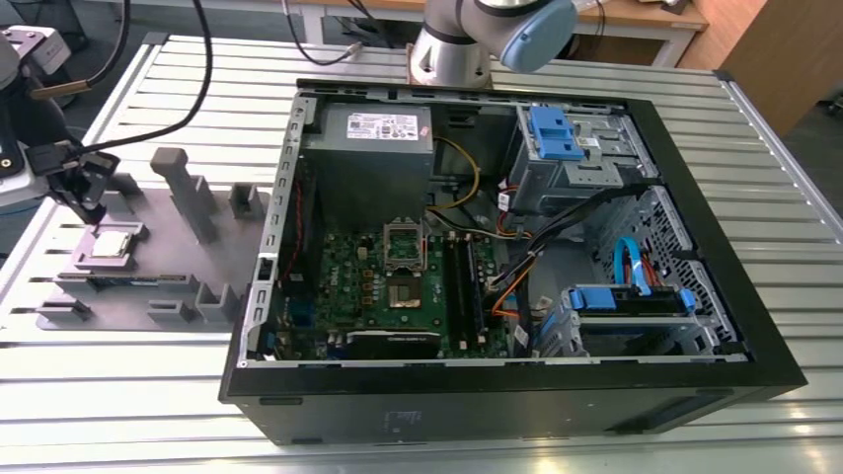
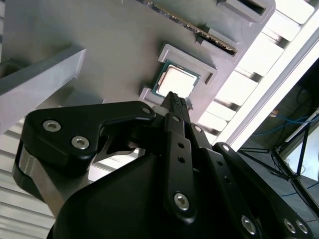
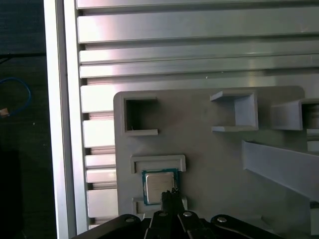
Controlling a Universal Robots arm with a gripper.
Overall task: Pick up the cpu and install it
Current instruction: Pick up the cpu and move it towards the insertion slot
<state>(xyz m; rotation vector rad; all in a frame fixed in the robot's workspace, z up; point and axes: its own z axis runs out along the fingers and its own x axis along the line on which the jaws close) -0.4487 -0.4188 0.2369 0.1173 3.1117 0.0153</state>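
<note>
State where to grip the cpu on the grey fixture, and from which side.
Probably take the small flat square silver-topped cpu by the two opposite edges left free by the raised ledges of the matte grey fixture plate, coming straight down: it lies flat, top up, between those ledges.

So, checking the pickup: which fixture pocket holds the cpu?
The shallow framed pocket nearest the gripper: the cpu lies flat inside, while the deeper square pockets hold no chip.

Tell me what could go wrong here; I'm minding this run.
1. The pincer hovers above the cpu with jaws together; lowered like that, it could strike it.
2. The cpu lies in a snug pocket of the grey fixture; an off-centre grip might tilt or jam it.
</note>
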